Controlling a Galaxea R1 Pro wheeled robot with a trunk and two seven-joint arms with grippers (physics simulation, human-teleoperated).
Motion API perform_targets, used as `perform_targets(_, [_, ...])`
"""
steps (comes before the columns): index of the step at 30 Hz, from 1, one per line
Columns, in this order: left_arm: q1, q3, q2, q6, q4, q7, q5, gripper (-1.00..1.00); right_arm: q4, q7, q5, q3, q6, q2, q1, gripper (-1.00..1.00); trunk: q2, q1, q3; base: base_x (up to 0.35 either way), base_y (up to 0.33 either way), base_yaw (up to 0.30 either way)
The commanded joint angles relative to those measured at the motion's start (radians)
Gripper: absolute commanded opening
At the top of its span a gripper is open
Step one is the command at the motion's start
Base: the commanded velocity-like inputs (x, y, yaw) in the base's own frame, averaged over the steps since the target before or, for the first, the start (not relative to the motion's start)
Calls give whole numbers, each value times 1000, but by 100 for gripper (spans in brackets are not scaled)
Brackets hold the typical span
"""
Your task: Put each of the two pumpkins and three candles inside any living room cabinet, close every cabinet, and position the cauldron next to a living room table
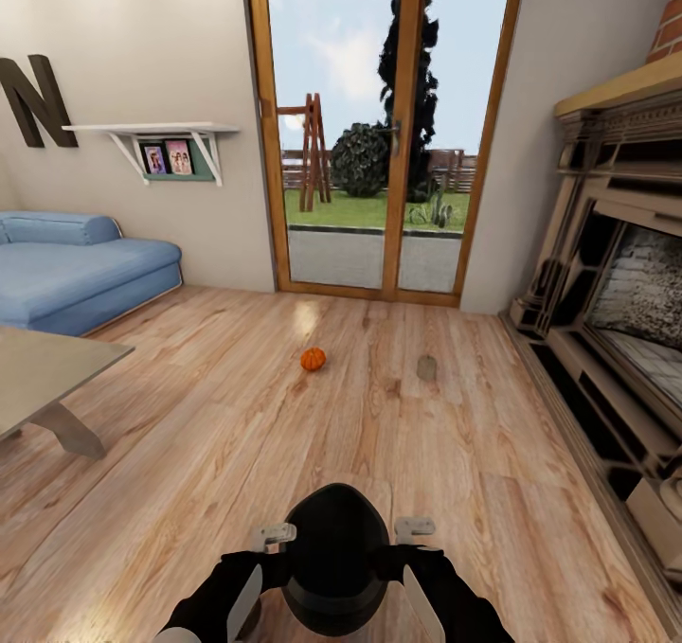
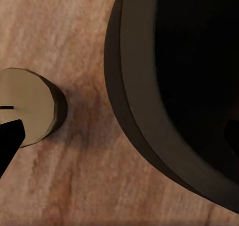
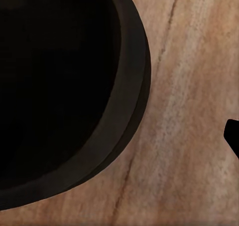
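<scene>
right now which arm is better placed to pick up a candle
Left. Its wrist view shows a candle on the floor beside the cauldron, close to its fingertip. The far candle lies well ahead of both arms.

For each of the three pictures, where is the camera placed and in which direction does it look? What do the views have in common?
Head view: on the robot's head, looking forward and down at the wood floor, a pumpkin and a candle; both arms flank the black cauldron.
Left wrist view: on the left arm, looking down at the cauldron's rim and another candle.
Right wrist view: on the right arm, looking down at the rim.
All share the cauldron.
</scene>
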Motion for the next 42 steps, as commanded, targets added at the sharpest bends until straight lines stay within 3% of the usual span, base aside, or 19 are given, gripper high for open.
perform_targets(1, [0,0,0,0,0,0,0,100,0,0,0,0,0,0,0,100,0,0,0,8,0,0])
perform_targets(22, [0,0,-1,0,0,0,0,100,0,0,0,0,0,0,0,100,0,0,0,33,17,0])
perform_targets(42, [0,0,-2,0,0,0,0,100,0,0,0,0,-28,0,0,100,-4,9,-73,0,0,0])
